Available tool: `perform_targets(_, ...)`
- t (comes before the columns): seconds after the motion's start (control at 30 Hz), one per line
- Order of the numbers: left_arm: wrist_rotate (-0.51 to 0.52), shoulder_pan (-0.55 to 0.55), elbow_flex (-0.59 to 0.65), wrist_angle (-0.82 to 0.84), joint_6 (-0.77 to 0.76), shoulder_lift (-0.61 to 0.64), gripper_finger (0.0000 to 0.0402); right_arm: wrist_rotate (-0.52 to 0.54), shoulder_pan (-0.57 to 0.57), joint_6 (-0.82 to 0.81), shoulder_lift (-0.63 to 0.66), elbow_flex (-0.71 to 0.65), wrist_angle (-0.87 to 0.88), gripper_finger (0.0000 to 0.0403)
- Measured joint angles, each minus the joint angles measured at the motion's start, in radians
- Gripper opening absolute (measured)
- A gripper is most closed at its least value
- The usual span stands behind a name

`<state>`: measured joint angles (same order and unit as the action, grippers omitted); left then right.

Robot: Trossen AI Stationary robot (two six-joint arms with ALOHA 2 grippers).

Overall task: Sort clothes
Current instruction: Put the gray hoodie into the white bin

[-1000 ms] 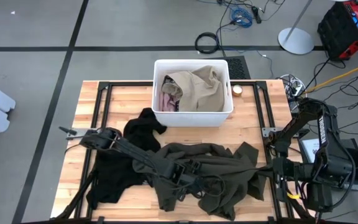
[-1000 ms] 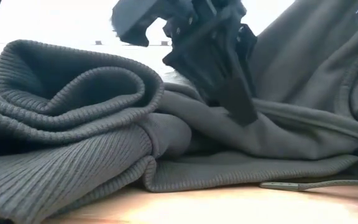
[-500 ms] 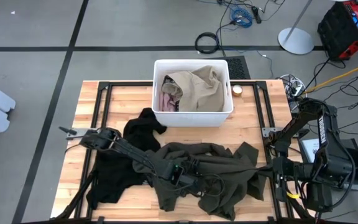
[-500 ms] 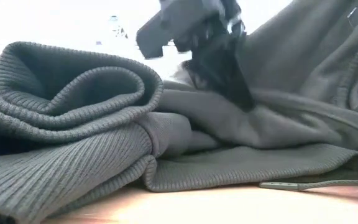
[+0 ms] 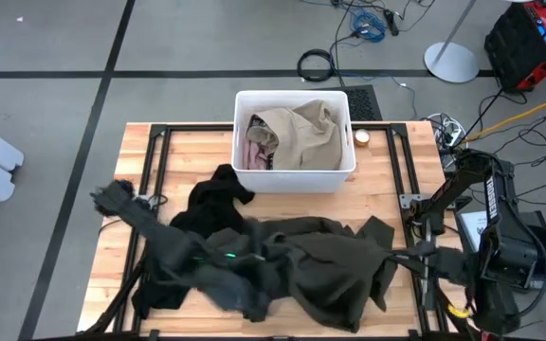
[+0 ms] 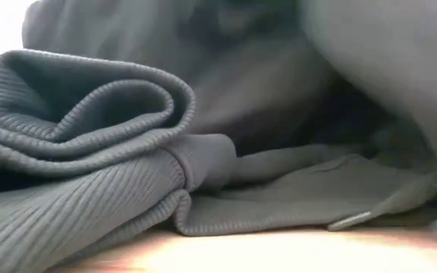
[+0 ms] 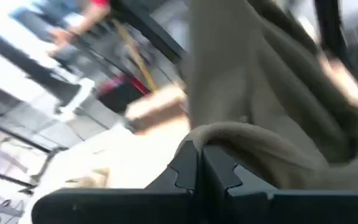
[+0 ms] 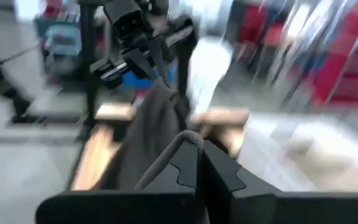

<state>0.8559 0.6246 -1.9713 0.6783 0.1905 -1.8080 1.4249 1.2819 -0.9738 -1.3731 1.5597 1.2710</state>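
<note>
Two grippers each pinch the large olive garment [image 5: 325,270], which sprawls across the lower middle of the high view, probably so it can be lifted and spread between them before sorting. The left gripper [image 7: 199,163] has its fingers pressed together on a fold of that cloth, and the right gripper [image 8: 199,163] nips an edge the same way. The tan garment [image 5: 301,133] already lies in the white bin [image 5: 294,176], upper centre, with a black garment [image 5: 214,194] at lower left.

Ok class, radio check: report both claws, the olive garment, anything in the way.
Left claw shut on olive garment. Right claw shut on it too. Black garment alongside, white bin beyond.
</note>
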Motion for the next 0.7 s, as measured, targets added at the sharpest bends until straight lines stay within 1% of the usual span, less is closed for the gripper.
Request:
perform_targets(0.07, 0.081, 0.035, 0.000, -0.074, 0.022, 0.066, 0.0007, 0.124, 0.000, 0.205, 0.000, 0.000, -0.123, 0.0000)
perform_targets(0.1, 0.112, 0.053, 0.000, -0.116, 0.048, 0.096, 0.0007, 0.145, 0.000, 0.316, 0.001, 0.001, -0.187, 0.0000)
perform_targets(0.17, 0.158, 0.083, -0.001, -0.225, 0.132, 0.152, 0.0007, 0.144, -0.020, 0.548, 0.002, 0.030, -0.276, 0.0000)
perform_targets(0.2, 0.174, 0.094, -0.002, -0.282, 0.183, 0.175, 0.0007, 0.144, -0.034, 0.637, 0.003, 0.053, -0.326, 0.0000)
perform_targets(0.33, 0.185, 0.105, -0.002, -0.508, 0.358, 0.250, 0.0007, 0.147, -0.116, 1.007, 0.003, 0.164, -0.557, 0.0000)
perform_targets(0.47, 0.185, 0.061, -0.002, -0.713, 0.511, 0.304, 0.0007, 0.127, -0.238, 1.373, 0.002, 0.312, -0.800, 0.0000)
perform_targets(0.6, 0.154, -0.010, -0.002, -0.897, 0.637, 0.342, 0.0007, 0.069, -0.356, 1.647, 0.005, 0.490, -1.011, 0.0000)
perform_targets(0.7, 0.115, -0.062, -0.043, -0.957, 0.695, 0.366, 0.0007, -0.005, -0.429, 1.814, 0.006, 0.618, -1.103, 0.0000)
